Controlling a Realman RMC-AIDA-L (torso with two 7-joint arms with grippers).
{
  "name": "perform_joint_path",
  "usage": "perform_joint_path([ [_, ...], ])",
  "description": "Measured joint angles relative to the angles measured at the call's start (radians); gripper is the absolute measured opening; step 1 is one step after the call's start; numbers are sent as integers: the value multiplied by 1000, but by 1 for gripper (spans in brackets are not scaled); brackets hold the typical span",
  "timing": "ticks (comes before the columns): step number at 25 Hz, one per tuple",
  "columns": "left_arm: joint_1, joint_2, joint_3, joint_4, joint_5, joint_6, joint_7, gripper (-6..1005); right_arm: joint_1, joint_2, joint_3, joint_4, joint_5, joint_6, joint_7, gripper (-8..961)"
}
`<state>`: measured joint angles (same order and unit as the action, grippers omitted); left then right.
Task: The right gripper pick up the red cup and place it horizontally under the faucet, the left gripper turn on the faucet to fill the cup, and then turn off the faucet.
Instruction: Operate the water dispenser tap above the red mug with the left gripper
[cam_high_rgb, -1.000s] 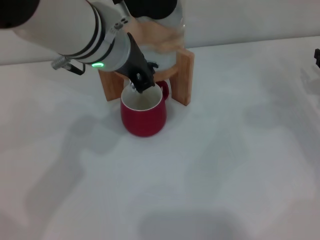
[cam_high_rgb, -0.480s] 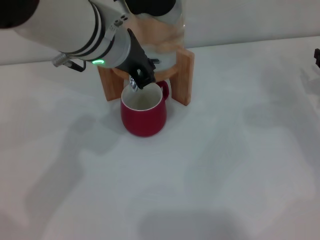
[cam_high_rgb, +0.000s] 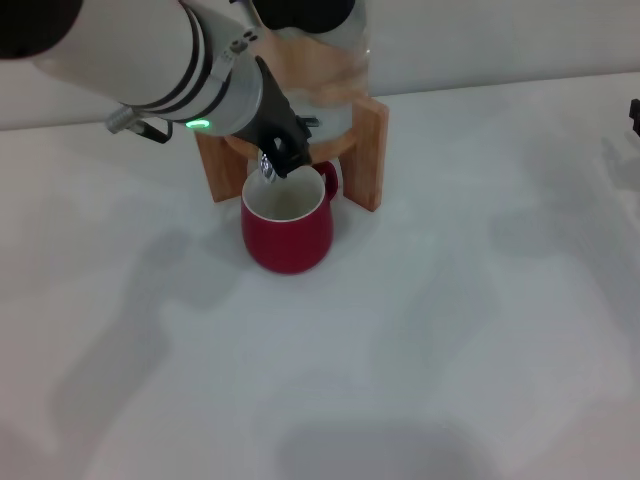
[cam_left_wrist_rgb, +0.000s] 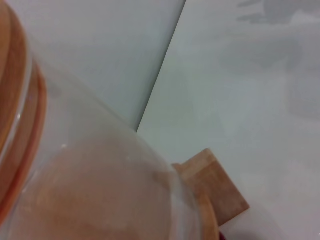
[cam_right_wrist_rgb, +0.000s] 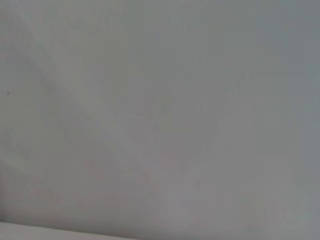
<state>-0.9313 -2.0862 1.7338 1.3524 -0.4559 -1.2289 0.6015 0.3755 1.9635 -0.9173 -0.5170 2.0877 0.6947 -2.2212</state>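
1. Since a second ago, the left end effector (cam_high_rgb: 281, 158) has stayed at the faucet (cam_high_rgb: 268, 169); its opening cannot be told.
2. The red cup (cam_high_rgb: 287, 224) stands upright on the surface (cam_high_rgb: 450, 320), under the spout.
3. The right end effector (cam_high_rgb: 634, 113) sits parked at the far edge.

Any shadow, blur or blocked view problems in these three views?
Head view: soft arm shadows on the table; the left gripper covers the faucet above the red cup. Left wrist view: the glass dispenser fills its lower left, blurred. Right wrist view: featureless grey, nothing identifiable.
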Motion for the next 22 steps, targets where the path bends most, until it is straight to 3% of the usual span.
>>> perform_joint_path([
  [11,55,1,0,147,-76,-41,29,44,-5,0,0,0,1,0,0,307],
  [22,94,0,-16,203,-79,-26,24,44,-4,0,8,0,1,0,0,307],
])
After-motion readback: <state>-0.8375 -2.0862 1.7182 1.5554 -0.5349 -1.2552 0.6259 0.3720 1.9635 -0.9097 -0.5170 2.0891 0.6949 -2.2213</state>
